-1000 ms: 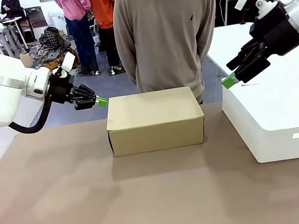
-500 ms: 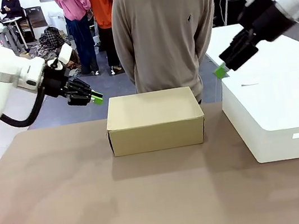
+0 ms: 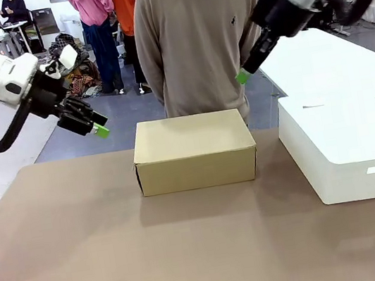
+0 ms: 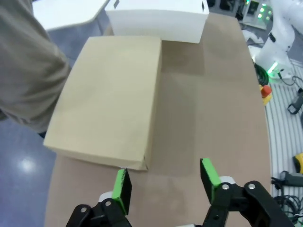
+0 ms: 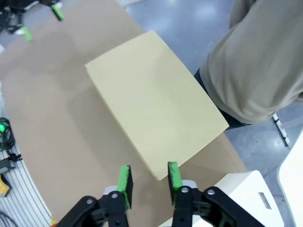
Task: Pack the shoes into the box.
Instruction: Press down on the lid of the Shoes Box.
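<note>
With its flat lid down, the box point(image 3: 194, 151) sits shut at the table's point(image 3: 122, 265) far middle, and the packing looks finished or nearly so. The left pincer point(image 3: 100, 130) hangs in the air left of it, jaws spread wide and empty in the left wrist view. A person point(image 3: 193, 40) stands behind. The right pincer point(image 3: 242, 77) hovers high to the box's right, jaws partly apart, holding nothing, left of a white block point(image 3: 346, 151). Next, judging by this, comes only parking both arms.
</note>
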Robot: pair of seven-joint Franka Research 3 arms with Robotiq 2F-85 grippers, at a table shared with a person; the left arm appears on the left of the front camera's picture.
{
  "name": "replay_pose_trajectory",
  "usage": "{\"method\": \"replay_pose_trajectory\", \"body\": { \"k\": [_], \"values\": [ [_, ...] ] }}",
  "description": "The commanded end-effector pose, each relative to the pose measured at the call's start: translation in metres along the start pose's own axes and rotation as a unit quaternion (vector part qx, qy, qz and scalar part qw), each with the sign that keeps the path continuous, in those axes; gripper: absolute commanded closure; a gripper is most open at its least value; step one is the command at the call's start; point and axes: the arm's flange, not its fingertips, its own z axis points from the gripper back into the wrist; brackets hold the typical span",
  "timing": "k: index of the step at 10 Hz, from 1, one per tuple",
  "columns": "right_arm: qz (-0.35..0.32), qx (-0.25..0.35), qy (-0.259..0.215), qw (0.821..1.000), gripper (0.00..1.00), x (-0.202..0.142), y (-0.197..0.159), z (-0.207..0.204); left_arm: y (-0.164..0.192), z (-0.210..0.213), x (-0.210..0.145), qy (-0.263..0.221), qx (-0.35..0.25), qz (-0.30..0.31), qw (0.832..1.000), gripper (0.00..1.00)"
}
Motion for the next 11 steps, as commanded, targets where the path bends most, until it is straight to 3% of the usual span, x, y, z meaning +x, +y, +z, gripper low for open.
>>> {"method": "replay_pose_trajectory", "body": {
  "k": [1,6,7,8,9,11],
  "values": [
    [-0.011,-0.025,0.024,0.999,1.0,0.023,-0.011,-0.02,-0.019,0.011,-0.006,0.022,-0.006,0.032,0.999,0.0],
    [-0.058,-0.063,0.046,0.995,1.0,0.047,-0.027,-0.077,-0.042,0.002,-0.014,0.051,0.016,0.065,0.996,0.0],
    [-0.069,-0.066,0.044,0.994,1.0,0.045,-0.028,-0.076,-0.039,-0.001,-0.013,0.058,0.033,0.069,0.995,0.0],
    [-0.039,-0.044,0.039,0.998,1.0,0.038,-0.027,-0.08,-0.034,0.0,-0.009,0.063,0.083,0.062,0.993,0.0],
    [-0.039,-0.044,0.039,0.998,1.0,0.038,-0.027,-0.08,-0.04,0.0,-0.012,0.046,0.015,0.059,0.997,0.0],
    [-0.039,-0.044,0.039,0.998,1.0,0.038,-0.027,-0.08,-0.04,0.0,-0.012,0.046,0.015,0.059,0.997,0.0]
  ]
}}
